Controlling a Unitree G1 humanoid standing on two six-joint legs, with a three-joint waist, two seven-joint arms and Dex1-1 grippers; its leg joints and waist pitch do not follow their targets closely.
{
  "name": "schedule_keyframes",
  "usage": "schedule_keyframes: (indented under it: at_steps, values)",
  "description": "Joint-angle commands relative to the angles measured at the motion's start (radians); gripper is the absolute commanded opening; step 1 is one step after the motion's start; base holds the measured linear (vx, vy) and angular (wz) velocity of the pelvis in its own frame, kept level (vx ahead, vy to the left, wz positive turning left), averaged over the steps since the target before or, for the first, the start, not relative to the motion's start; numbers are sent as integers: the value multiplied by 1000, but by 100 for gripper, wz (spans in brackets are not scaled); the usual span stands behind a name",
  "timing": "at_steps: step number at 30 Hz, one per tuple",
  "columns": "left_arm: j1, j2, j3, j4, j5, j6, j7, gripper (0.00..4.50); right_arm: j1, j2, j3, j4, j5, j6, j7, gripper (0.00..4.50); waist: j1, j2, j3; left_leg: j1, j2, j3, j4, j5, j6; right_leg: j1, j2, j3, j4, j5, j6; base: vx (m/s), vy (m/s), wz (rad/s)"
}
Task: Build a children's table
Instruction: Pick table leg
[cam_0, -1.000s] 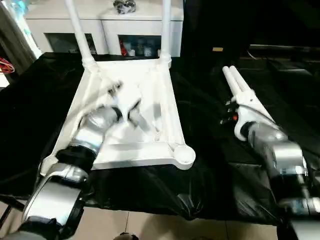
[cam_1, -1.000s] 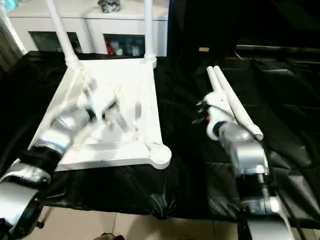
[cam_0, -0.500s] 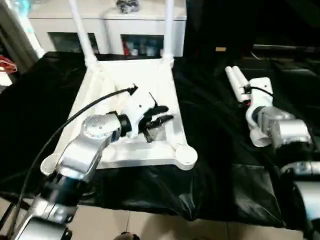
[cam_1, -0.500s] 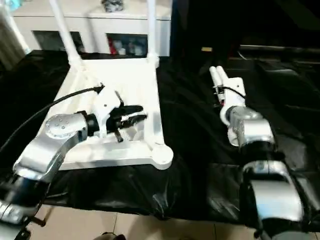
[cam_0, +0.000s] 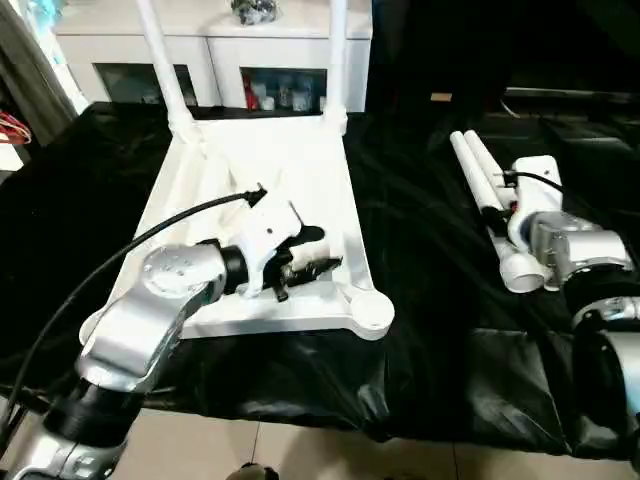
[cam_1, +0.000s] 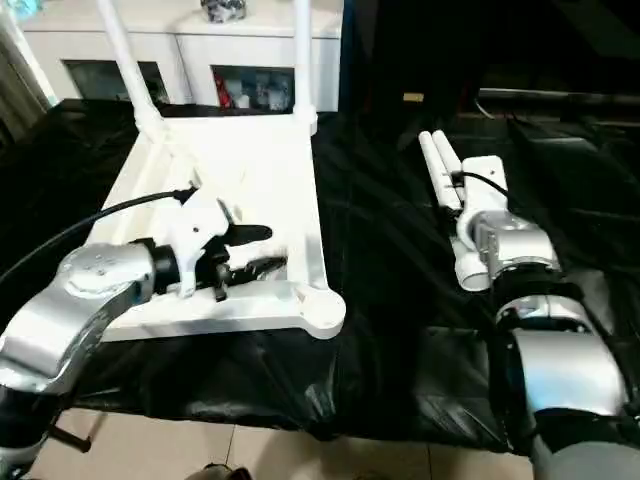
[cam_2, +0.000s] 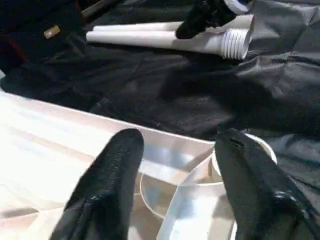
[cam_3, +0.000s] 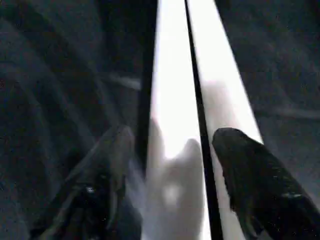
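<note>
The children's table lies upside down on a black cloth, its white top (cam_0: 300, 170) showing the ribbed underside. Two white legs (cam_0: 160, 50) (cam_0: 336, 50) stand in the far corner sockets. The near right socket (cam_0: 371, 313) has no leg in it. My left gripper (cam_0: 322, 250) hovers open just inside that corner, its fingers (cam_2: 110, 175) framing the socket. Two loose legs (cam_0: 480, 180) lie side by side on the cloth to the right. My right gripper (cam_3: 175, 150) is open above them, a finger (cam_3: 250, 175) on either side of the left one.
A white cabinet (cam_0: 210, 50) with glass doors stands behind the work surface. A black cable (cam_0: 130, 260) loops from my left wrist over the top's left side. The black cloth (cam_0: 420, 250) hangs over the near edge above a tiled floor (cam_0: 300, 450).
My left gripper has swung from the middle of the top toward its near right corner and opened. My right gripper has moved right over the loose legs and opened.
</note>
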Motion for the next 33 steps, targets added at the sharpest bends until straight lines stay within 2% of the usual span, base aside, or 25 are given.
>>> schedule_keyframes:
  at_steps: [1,3,7,10,14,15,17,19,20,21,26,28,30,31,32,33]
  values:
    - [6,18,16,-30,-1,25,-3,297,-25,-5,0,23,-5,25,20,304,-2,-11,-51,30,22,-17,-68,-365,-23,26,-29,21,-81,-335,-198,0,0,0]
    - [14,34,19,-48,-8,43,-8,297,-32,-8,1,50,-6,55,21,304,-4,-11,-49,29,23,-18,-68,-359,-22,27,-30,21,-78,-317,-210,0,0,0]
    - [21,47,20,-64,-9,57,-8,297,-38,-11,-14,64,8,77,17,304,-4,-8,-44,22,24,-15,-66,-295,-4,29,-30,22,-71,-234,-241,0,0,0]
    - [22,54,23,-75,-13,68,-8,297,-48,-13,-32,78,23,95,37,304,-4,-9,-38,23,25,-13,-67,-304,-1,28,-29,22,-73,-242,-246,0,0,0]
    - [13,65,24,-88,-26,89,-17,297,-79,-19,-54,101,53,157,110,304,-3,-9,-34,23,25,-13,-69,-322,-5,28,-28,21,-72,-263,-251,0,0,0]
    - [11,66,24,-89,-27,91,-18,305,-83,-21,-52,104,53,168,122,276,-3,-7,-34,25,26,-13,-69,-326,-6,26,-29,21,-73,-270,-251,0,0,0]
    - [5,68,24,-89,-34,96,-24,305,-94,-26,-45,110,52,205,157,268,-2,-8,-33,24,27,-13,-70,-326,-9,27,-31,22,-73,-278,-254,0,0,0]
    - [3,72,21,-89,-39,98,-35,305,-99,-29,-39,113,48,226,181,263,-1,-9,-33,25,28,-13,-70,-323,-11,27,-32,22,-73,-278,-256,0,0,0]
    - [1,75,18,-91,-47,104,-46,305,-102,-34,-30,118,37,241,201,237,-1,-13,-37,24,28,-13,-69,-319,-12,28,-32,22,-73,-279,-258,0,0,0]
    - [1,76,18,-91,-48,104,-47,305,-103,-34,-29,119,36,242,202,237,0,-12,-36,24,28,-13,-69,-315,-12,28,-33,22,-71,-276,-261,0,0,0]
    - [0,88,11,-97,-88,129,-87,305,-97,-48,9,132,0,257,246,200,4,-18,-40,24,30,-10,-66,-287,-8,29,-35,25,-70,-272,-265,0,0,0]
    - [-2,89,7,-95,-85,127,-92,305,-97,-50,14,134,-5,258,256,193,5,-19,-40,24,30,-9,-66,-285,-7,28,-35,26,-71,-277,-263,0,0,0]
    - [-6,85,6,-87,-90,132,-96,305,-93,-56,18,137,-11,258,265,188,6,-27,-46,25,31,-8,-64,-270,-5,31,-35,26,-70,-277,-261,0,0,0]
    - [-11,83,5,-80,-92,134,-97,305,-91,-60,20,139,-16,258,271,188,8,-26,-47,25,31,-8,-62,-260,-5,31,-36,26,-69,-273,-261,0,0,0]
    - [-12,82,5,-78,-93,135,-96,305,-91,-62,20,140,-17,258,273,188,9,-29,-49,25,31,-7,-61,-255,-4,31,-35,26,-69,-269,-262,0,0,0]
    - [-15,79,4,-73,-93,135,-95,305,-91,-63,20,140,-18,257,274,188,11,-26,-49,25,31,-7,-61,-250,-5,30,-35,26,-67,-261,-263,0,0,0]
